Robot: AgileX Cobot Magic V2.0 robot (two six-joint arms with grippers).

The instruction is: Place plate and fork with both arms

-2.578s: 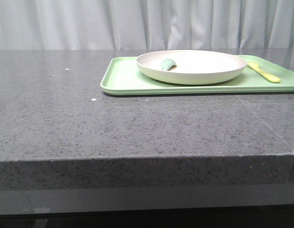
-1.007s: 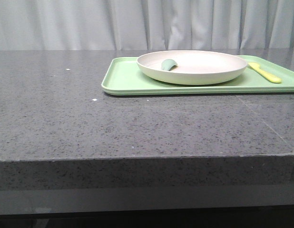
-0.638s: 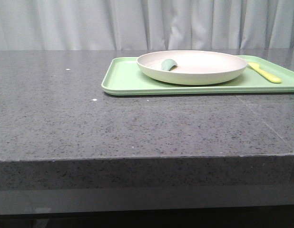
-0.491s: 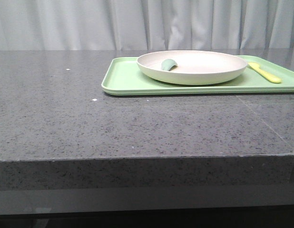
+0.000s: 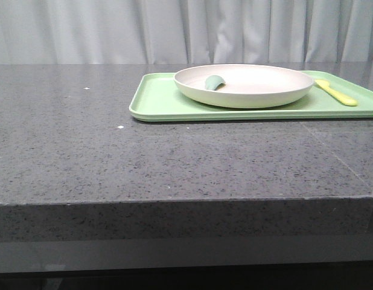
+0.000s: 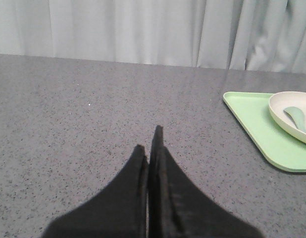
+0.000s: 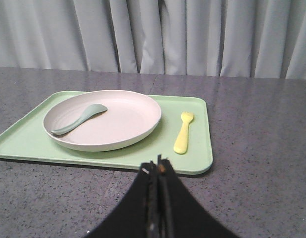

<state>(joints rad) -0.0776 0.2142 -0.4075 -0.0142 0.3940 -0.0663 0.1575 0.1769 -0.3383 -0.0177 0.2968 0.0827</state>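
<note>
Grey speckled stone counter [image 5: 174, 157], pale curtain [image 5: 114, 30] behind it. You'll note almost nothing has shifted across the earlier front pictures: the light-green tray [image 5: 156, 99], the plate [image 5: 244, 85] on it and the fork [image 5: 336, 92] sit where they sat, bar a hair's drift of the whole view. My reading: the task looks done, and you are back at the rest pose after the reach; plate and fork already lie placed on the tray. Neither arm shows in the front view. Left gripper [image 6: 149, 148]: fingers pressed together, nothing between them, low over bare counter. From it the tray's near corner lies ahead and off to the right, well apart; the plate's rim [image 6: 291, 116] with the grey-green spoon [image 6: 295, 117] in it sits further right still. Right gripper [image 7: 158, 171]: tips also pinched together, empty, held well back from the tray's front edge [image 7: 118, 161]. From it the plate [image 7: 103, 119] lies ahead and to the left, the spoon [image 7: 78, 119] resting inside it, and the fork [image 7: 183, 131] lies almost straight ahead, slightly right, flat on the tray beside the plate, not touching it. You'd need both grippers parted before any new approach, I judge; the fork is thin and flat, likely a fiddly pinch.
</note>
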